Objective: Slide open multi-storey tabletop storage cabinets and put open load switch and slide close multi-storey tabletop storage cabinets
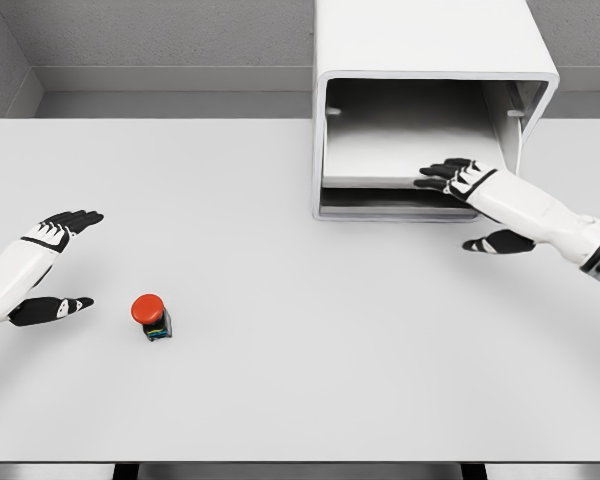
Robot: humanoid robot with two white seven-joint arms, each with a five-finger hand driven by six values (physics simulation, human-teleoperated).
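Note:
A white storage cabinet [430, 60] stands at the back right of the table, its front open and a pale drawer tray [380, 165] showing inside. My right hand [460, 200] reaches in from the right, its fingers [442, 174] spread and resting on the tray's front edge, thumb hanging below. The load switch [152, 316], a small dark body with a red round cap, stands upright on the table at the lower left. My left hand [62, 262] hovers open just to its left, apart from it, holding nothing.
The white table [300, 400] spans the whole view, with its front edge near the bottom. Grey walls close the back and the left side. A lower drawer slot [380, 208] shows as a dark strip under the tray.

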